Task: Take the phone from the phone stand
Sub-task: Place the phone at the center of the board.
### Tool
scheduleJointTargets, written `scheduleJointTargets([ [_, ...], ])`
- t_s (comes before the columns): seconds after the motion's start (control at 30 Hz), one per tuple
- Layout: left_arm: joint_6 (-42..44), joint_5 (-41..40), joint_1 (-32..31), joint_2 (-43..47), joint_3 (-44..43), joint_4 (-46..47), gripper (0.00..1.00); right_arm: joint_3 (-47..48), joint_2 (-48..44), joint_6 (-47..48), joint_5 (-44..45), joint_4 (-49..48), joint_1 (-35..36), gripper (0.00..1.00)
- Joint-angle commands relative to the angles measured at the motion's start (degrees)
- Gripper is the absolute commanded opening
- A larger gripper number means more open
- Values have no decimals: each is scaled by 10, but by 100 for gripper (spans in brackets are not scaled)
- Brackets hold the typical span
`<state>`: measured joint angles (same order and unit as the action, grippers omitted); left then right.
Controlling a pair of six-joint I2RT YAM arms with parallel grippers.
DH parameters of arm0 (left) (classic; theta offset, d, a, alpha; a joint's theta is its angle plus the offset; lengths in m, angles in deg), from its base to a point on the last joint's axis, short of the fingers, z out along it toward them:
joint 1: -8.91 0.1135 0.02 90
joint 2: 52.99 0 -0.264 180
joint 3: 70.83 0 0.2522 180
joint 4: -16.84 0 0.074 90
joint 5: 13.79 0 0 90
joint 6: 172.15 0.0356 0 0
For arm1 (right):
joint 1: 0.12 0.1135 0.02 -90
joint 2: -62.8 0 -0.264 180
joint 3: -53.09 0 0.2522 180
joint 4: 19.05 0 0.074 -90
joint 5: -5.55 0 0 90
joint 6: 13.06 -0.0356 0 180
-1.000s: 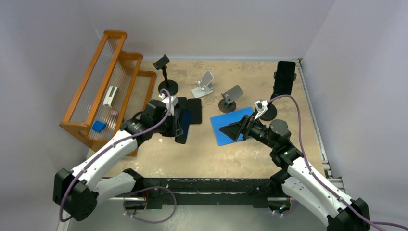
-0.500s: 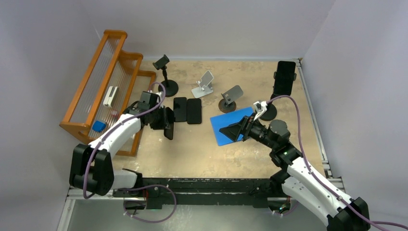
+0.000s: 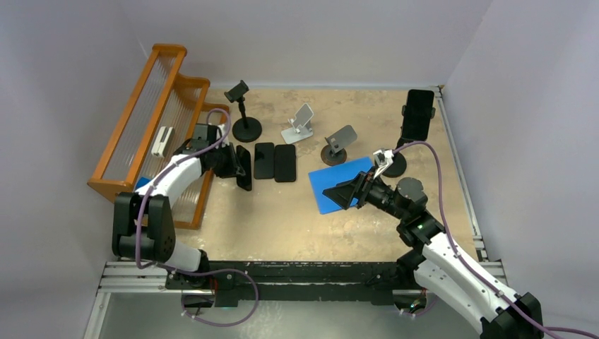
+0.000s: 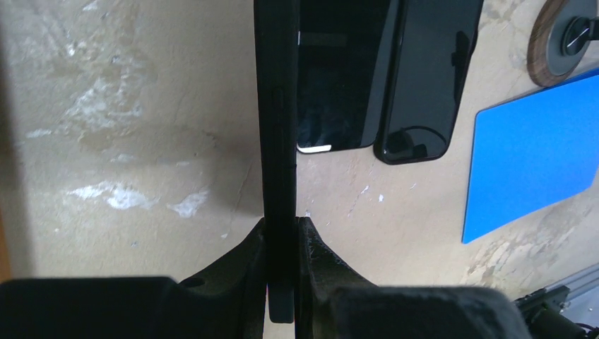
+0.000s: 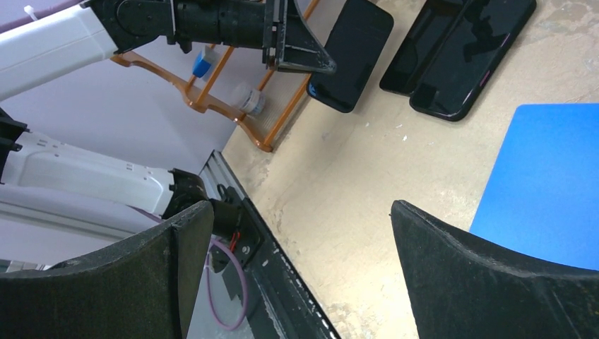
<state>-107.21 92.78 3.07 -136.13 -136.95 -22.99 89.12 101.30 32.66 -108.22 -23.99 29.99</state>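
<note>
Drawn back toward the counter's left edge over the last second: left gripper (image 4: 281, 244) clamped on the thin black slab phone (image 4: 277, 106), now just beside two flat black phones (image 3: 274, 162). Likely freed, only setting down left. Held on its narrow edge, lengthwise roughly near-to-far, free end aimed at the far edge. Spread wide and empty above the blue rectangular mat (image 3: 318, 180): right gripper (image 5: 300, 212).
</note>
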Motion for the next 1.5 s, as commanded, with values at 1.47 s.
scheduleJointTargets([
  [1.47, 6, 77, 38, -148, -114, 90, 3, 14, -6, 32, 4, 17, 2, 97],
])
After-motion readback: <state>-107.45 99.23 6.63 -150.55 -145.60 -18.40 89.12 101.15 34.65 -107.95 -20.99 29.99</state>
